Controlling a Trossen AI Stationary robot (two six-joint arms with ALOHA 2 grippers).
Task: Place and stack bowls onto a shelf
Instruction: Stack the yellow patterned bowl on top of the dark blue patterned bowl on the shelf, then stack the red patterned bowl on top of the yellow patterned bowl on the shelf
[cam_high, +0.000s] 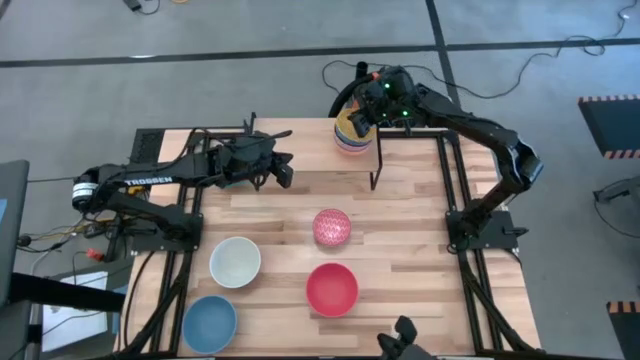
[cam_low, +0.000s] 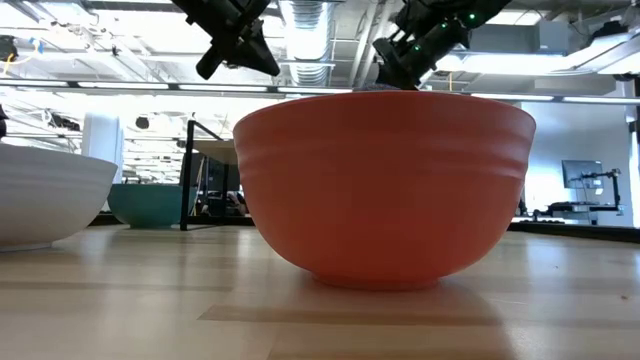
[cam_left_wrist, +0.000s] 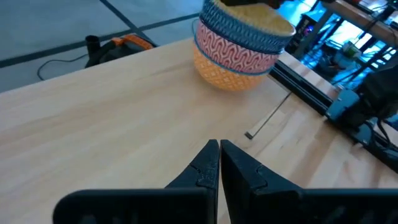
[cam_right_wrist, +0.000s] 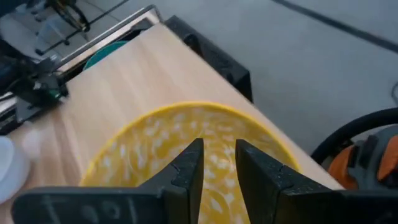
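A stack of bowls (cam_high: 351, 135) stands on the right end of the low light-wood shelf (cam_high: 310, 145). In the left wrist view the stack (cam_left_wrist: 239, 53) shows yellow-orange at the bottom, a pink pattern in the middle and a blue pattern on top. The uppermost inside is yellow speckled (cam_right_wrist: 155, 149). My right gripper (cam_right_wrist: 219, 162) hovers over that inside with a narrow gap between its fingers; it also shows in the high view (cam_high: 362, 115). My left gripper (cam_high: 285, 172) is shut and empty, in the air in front of the shelf's left part, and points toward the stack (cam_left_wrist: 219, 162).
On the plank table stand a pink speckled bowl (cam_high: 332, 227), a red bowl (cam_high: 332, 288), a cream-white bowl (cam_high: 235, 262) and a blue bowl (cam_high: 210, 322). A green bowl (cam_low: 150, 205) stands by a black shelf leg (cam_low: 186, 175). The red bowl (cam_low: 385, 190) fills the low view.
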